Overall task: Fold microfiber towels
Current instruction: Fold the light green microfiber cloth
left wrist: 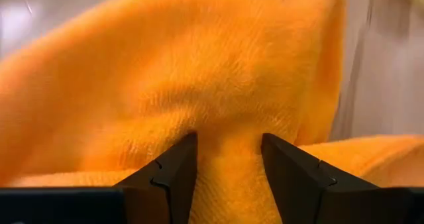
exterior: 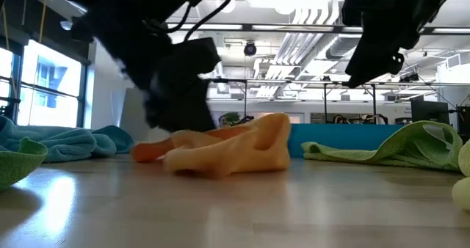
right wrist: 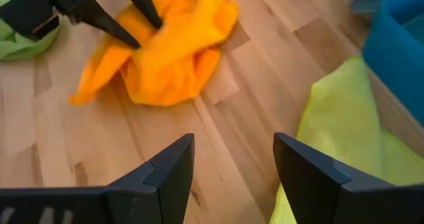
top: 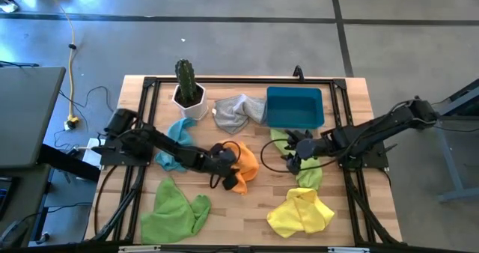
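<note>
Orange towel point(left wrist: 199, 85) between spread left gripper point(left wrist: 228, 164) fingers, unseen overhead; right gripper point(right wrist: 232, 164) spread, empty.

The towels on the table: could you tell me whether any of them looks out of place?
The grey towel is on the table against the blue bin, beside the potted cactus. All towels lie crumpled, none folded; otherwise nothing stands out.

i can read no text, label, brand, number or sign in any of my views.
</note>
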